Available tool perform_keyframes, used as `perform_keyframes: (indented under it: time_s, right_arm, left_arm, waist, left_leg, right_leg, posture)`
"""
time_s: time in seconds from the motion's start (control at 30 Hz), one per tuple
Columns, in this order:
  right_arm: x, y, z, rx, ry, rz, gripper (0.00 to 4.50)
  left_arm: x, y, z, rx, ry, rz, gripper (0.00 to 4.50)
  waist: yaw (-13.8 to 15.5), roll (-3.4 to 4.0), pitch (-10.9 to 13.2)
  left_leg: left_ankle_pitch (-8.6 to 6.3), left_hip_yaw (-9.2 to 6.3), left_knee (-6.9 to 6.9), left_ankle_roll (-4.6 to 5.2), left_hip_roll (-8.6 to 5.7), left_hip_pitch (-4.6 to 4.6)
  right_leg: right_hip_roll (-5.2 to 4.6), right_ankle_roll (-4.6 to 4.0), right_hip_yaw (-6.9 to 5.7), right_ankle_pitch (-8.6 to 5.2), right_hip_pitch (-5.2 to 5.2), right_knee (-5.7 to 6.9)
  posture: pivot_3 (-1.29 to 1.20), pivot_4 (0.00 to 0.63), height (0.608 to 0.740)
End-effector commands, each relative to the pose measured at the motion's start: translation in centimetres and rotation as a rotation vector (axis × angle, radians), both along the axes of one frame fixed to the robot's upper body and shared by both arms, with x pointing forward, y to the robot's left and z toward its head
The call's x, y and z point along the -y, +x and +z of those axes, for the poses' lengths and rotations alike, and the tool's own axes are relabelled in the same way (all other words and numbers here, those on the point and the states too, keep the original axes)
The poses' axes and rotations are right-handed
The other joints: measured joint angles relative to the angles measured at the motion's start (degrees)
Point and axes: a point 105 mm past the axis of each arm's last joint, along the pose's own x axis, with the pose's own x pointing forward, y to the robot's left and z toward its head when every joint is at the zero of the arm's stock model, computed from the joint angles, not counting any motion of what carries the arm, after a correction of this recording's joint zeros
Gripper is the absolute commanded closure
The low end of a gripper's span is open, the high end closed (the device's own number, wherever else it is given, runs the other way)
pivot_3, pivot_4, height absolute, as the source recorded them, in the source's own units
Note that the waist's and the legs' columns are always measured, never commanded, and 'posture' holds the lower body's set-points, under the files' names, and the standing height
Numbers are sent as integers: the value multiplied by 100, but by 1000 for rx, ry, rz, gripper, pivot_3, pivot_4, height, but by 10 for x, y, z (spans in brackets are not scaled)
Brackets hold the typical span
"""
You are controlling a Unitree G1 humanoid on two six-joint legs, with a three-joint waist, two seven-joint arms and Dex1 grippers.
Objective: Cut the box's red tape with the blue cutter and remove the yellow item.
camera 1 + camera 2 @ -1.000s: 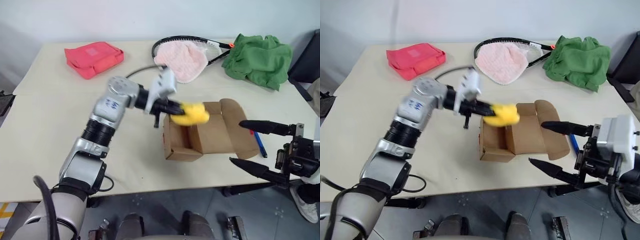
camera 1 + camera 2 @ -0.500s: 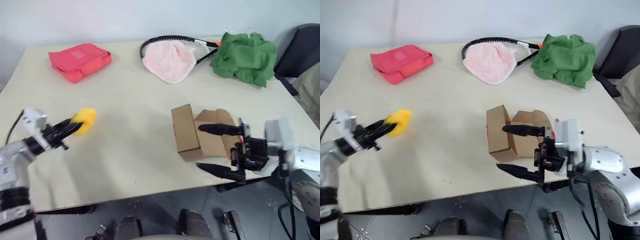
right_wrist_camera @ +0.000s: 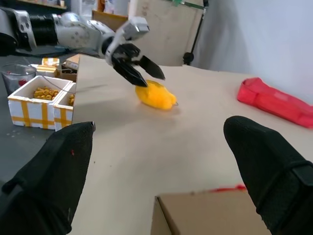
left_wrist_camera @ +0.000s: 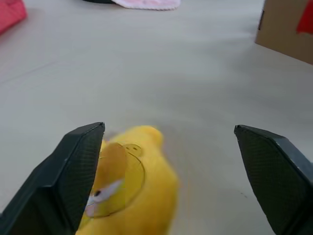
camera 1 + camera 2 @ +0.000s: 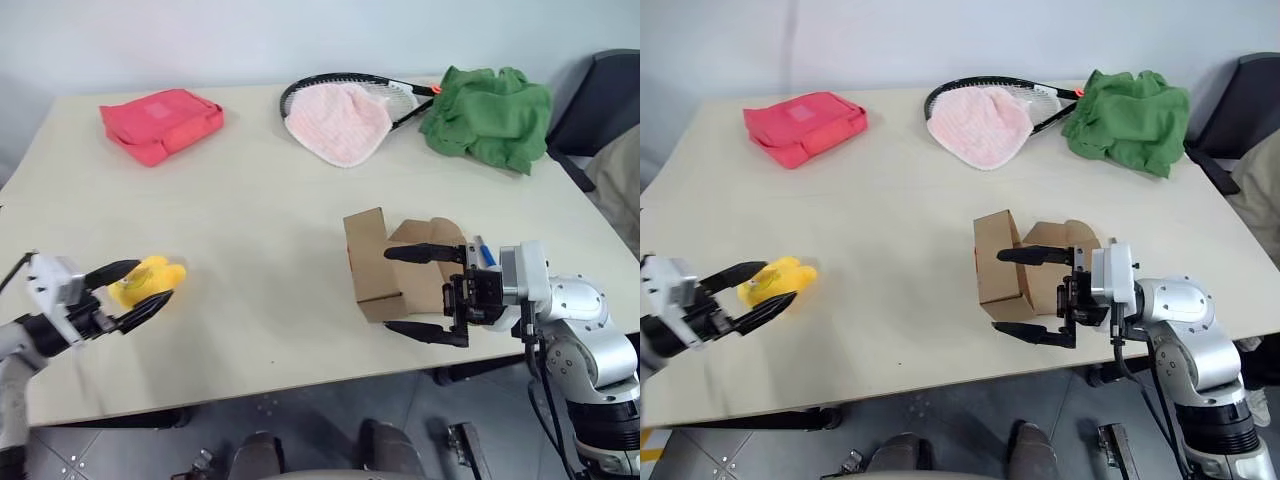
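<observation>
- Now the yellow item [image 5: 148,278] lies on the table [image 5: 260,200] near its left edge, between the spread fingers of the left gripper [image 5: 138,287] (nearer one finger, grip not evident).
- Right gripper [image 5: 418,292], fingers wide apart, straddles the open box [image 5: 378,265] without clamping it.
- Blue cutter [image 5: 484,250] peeks from behind the gripper, mostly hidden.
- Red tape [image 4: 305,19] shows as a blurred patch, cut off.

bare table [image 5: 260,250] mid-span — box [image 5: 375,265] blocking right

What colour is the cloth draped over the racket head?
Pale pink cloth over the racket; clearest in the left eye view.
</observation>
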Motion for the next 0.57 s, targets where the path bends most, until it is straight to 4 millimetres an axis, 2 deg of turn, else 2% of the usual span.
perform_keyframes:
  time_s: [0.03,0.2,0.3,0.4,0.57]
  right_arm:
    - [11,-1,10,37,3,-17,0]
    - [34,0,6,1,-25,-122,0]
    - [43,-1,0,-21,-19,-177,0]
    - [41,-3,-8,-28,-6,-199,0]
    - [38,-1,-16,-20,6,-233,0]
  left_arm:
    - [-19,-19,18,24,49,34,25]
    - [-50,-59,13,-36,185,131,25]
    - [-52,-78,8,-58,140,145,25]
    - [-53,-82,-5,-51,156,185,25]
    - [-48,-71,-17,-26,151,200,25]
  waist:
    - [0,7,4]
    - [10,13,4]
    - [16,14,4]
    - [30,17,2]
    - [26,16,2]
  left_leg:
    - [-1,5,-4,-1,0,4]
    - [-5,12,-13,-5,2,5]
    - [-8,16,-15,-3,3,5]
    - [-10,18,-14,0,3,8]
    - [-10,18,-13,1,4,11]
  right_leg:
    - [0,0,0,0,-1,-2]
    - [0,-4,0,-2,-5,-7]
    - [0,-7,0,-4,-6,-11]
    - [0,-8,2,-4,-4,-11]
    - [0,-12,2,-4,-3,-6]
  posture:
    - [0,150,740]
    - [0,150,740]
    - [0,150,740]
    - [0,150,740]
    - [0,150,740]
